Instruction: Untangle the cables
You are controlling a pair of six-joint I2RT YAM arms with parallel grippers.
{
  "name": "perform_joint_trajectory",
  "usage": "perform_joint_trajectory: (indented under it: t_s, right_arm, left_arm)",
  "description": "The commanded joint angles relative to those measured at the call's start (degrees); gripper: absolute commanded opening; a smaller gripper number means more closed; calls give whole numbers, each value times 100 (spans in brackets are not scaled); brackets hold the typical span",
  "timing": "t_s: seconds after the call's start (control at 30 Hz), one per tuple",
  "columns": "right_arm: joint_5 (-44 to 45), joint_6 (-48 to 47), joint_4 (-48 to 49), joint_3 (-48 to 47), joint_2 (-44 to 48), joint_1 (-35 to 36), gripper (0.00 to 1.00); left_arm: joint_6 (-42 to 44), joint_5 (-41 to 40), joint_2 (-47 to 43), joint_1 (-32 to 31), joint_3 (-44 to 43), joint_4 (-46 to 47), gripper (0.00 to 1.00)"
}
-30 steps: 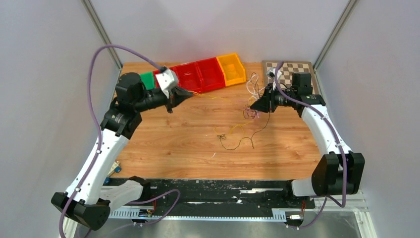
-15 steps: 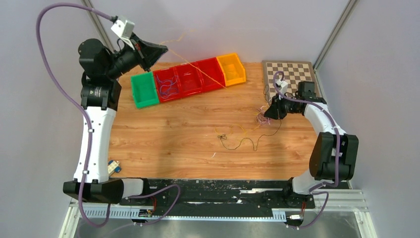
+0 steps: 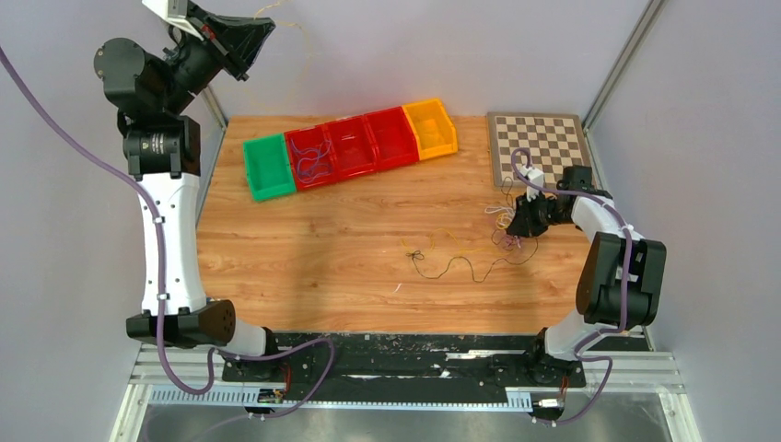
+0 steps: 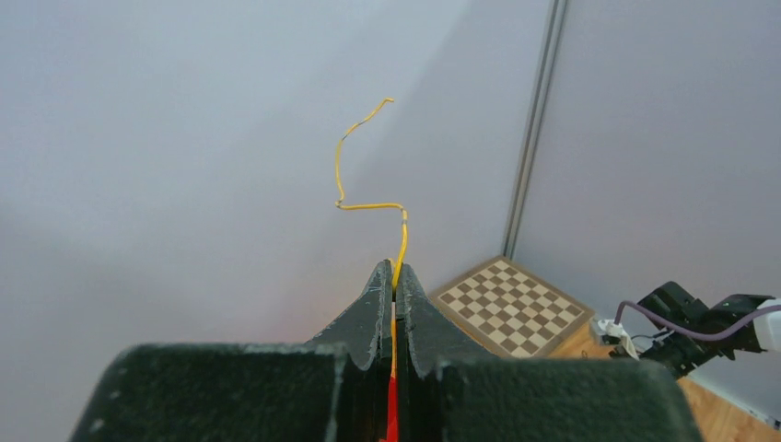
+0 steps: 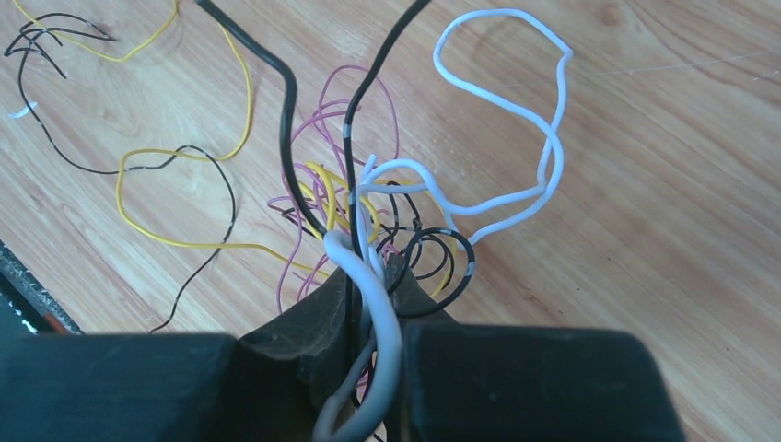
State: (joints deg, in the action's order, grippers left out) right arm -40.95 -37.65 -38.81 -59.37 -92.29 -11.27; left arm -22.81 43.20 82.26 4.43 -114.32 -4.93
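Left claw (image 4: 394,276) is clamped on a thin yellow wire (image 4: 368,204) and is raised high over the far left corner of the table (image 3: 313,258), close to the grey walls. The wire's free end curls up beyond the fingertips. Right claw (image 5: 368,276) is closed on the tangle (image 5: 368,203) of white, black, yellow and pink cables, low over the wood near the table's right edge. A chessboard (image 3: 541,143) lies just behind it. Open wood spreads to its left, crossed by loose black and yellow strands (image 3: 451,262). Well below the left claw, bins are lined along the back edge: a green bin (image 3: 269,168), a red bin (image 3: 322,138) with purple wires (image 3: 308,164) in it, two more red bins (image 3: 391,138) and an orange bin (image 3: 430,127).
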Motion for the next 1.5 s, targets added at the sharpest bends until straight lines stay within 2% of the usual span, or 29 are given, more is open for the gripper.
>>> perform_joint_trajectory:
  t_s: [0.0,0.2,0.33,0.6,0.8,0.93,1.03,1.13,1.17,1.23,1.33,1.4,1.47]
  right_arm:
    - [-453,-89,-81,-139,130,-2,12]
    - [-883,365,-134,-388,464,175,12]
    - [-1032,662,-167,-614,668,227,12]
    - [-1306,532,-349,-616,941,233,12]
    - [-1514,559,-418,-359,1239,231,13]
    - [-1451,428,-413,-228,1386,292,13]
    - [-1379,532,-453,-283,1365,344,14]
    - [-1402,458,-500,-299,1329,455,23]
    - [-1409,452,-508,-302,1308,544,26]
    - [-1441,552,-509,-344,1249,843,38]
    - [-1394,620,-515,-555,1239,1570,57]
    - [-1369,878,-425,-907,1144,1680,69]
    - [-1259,1176,-375,-1503,897,1658,74]
  left_arm:
    - [-459,113,186,26,-63,373,0]
    - [-1039,229,484,-218,203,969,0]
    - [-817,128,694,-841,369,1081,0]
    - [160,-1094,1299,-1978,916,1474,0]
    - [347,-1759,2140,-2230,573,2169,0]
    - [342,-1550,2915,-2235,-146,2800,1]
    - [273,-1365,3758,-2244,-1064,3108,2]
    - [367,-1397,4496,-2262,-2011,3086,2]
    - [401,-1410,4915,-2286,-2563,3037,2]
    - [485,-1368,5416,-2307,-3139,2915,1]
    - [378,-1210,5500,-2328,-2950,3171,0]
    - [369,-1090,5219,-2327,-2436,3472,0]
    - [353,-969,5093,-2325,-2125,3647,0]
